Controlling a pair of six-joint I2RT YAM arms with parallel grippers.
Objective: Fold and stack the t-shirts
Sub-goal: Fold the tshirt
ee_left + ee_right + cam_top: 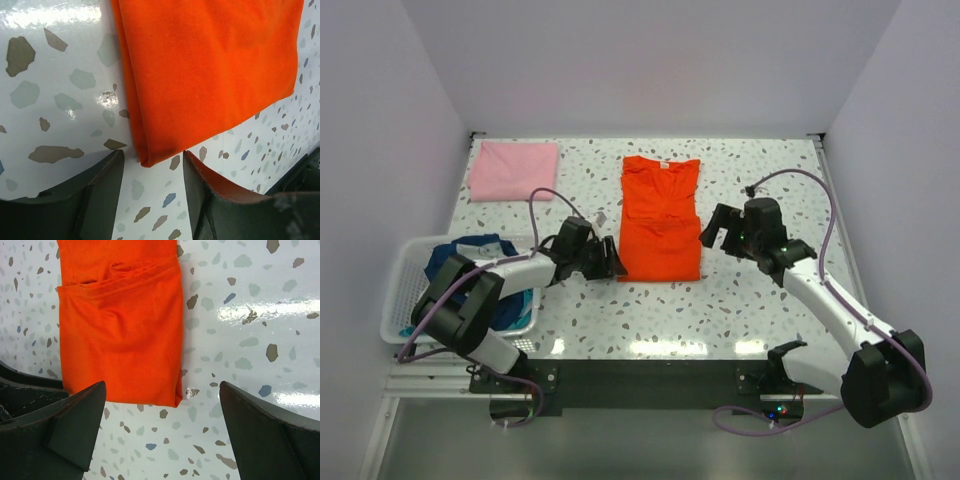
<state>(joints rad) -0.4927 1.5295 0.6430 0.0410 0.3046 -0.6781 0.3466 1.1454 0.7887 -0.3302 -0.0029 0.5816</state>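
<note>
The left hand (152,160) has its fingers apart, with the near left corner of the folded bright orange-red cloth t-shirt (210,65) at the mouth of the gap, unclamped. The right hand (162,386) gapes wide over the near right corner. The shirt lies mid speckled white surface (760,180). A folded pale pink t-shirt (513,170) sits at the far left; dark blue and teal shirts (470,250) fill the white slatted plastic basket (400,300).

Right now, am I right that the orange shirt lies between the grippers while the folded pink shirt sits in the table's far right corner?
Not quite: the top view shows the pink shirt in the far left corner. The orange shirt does lie between the left gripper and right gripper.
</note>
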